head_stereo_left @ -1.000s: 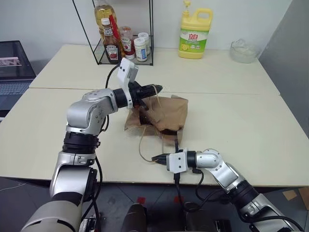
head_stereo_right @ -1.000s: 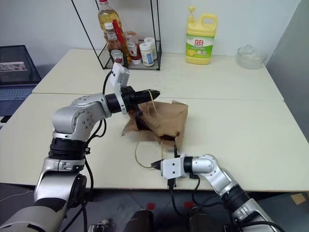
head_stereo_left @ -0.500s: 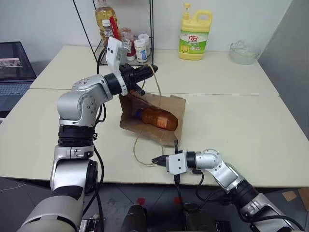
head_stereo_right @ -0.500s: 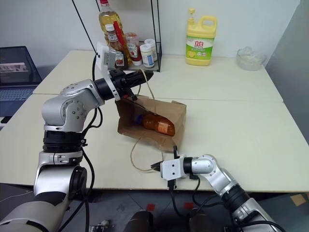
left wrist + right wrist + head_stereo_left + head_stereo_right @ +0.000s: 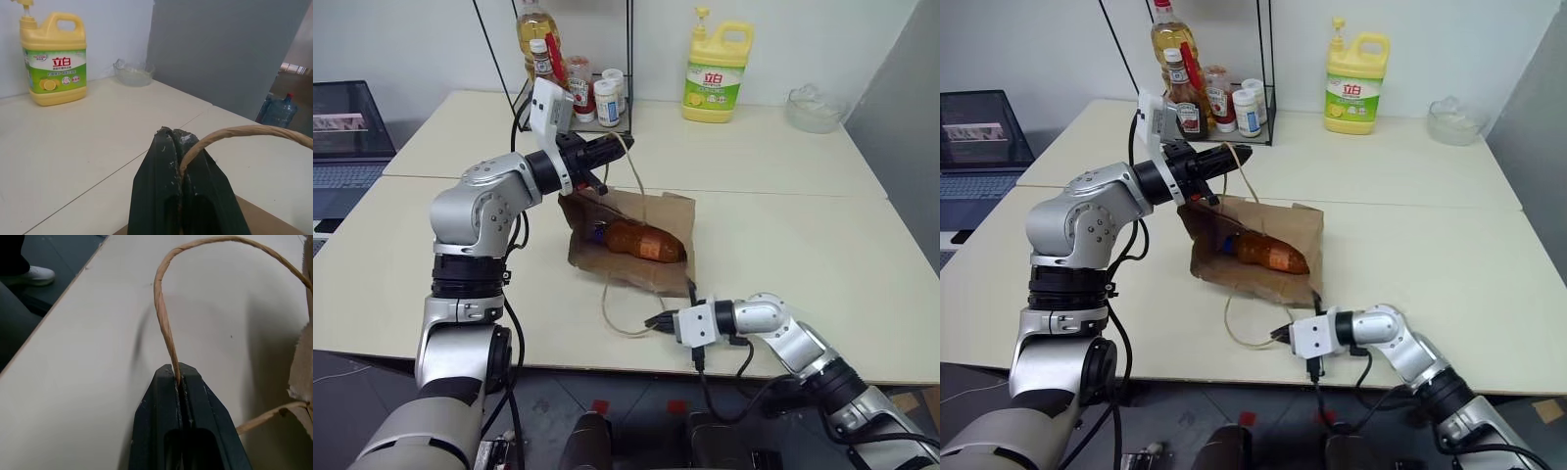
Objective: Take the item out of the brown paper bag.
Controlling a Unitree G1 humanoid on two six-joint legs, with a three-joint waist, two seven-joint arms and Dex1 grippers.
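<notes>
The brown paper bag (image 5: 636, 275) lies on its side in the middle of the table, its mouth held open toward me. Inside lies the item (image 5: 647, 241), a small bottle of orange liquid with a blue cap (image 5: 598, 233) pointing left. My left gripper (image 5: 625, 140) hangs above the bag's back left corner, shut on the upper twine handle (image 5: 244, 131). Near the table's front edge, my right gripper (image 5: 651, 321) is shut on the lower twine handle (image 5: 164, 323), which loops out from the bag's front.
At the back of the table stand a yellow detergent jug (image 5: 717, 76), a wire rack (image 5: 576, 86) of sauce and oil bottles and a glass bowl (image 5: 815, 108). A laptop (image 5: 350, 122) sits far left. The front table edge runs just below my right gripper.
The left gripper lifted the upper handle, and the crumpled bag opened to show the bottle. Then the right gripper drew the lower handle to the right. The camera shifted slightly.
</notes>
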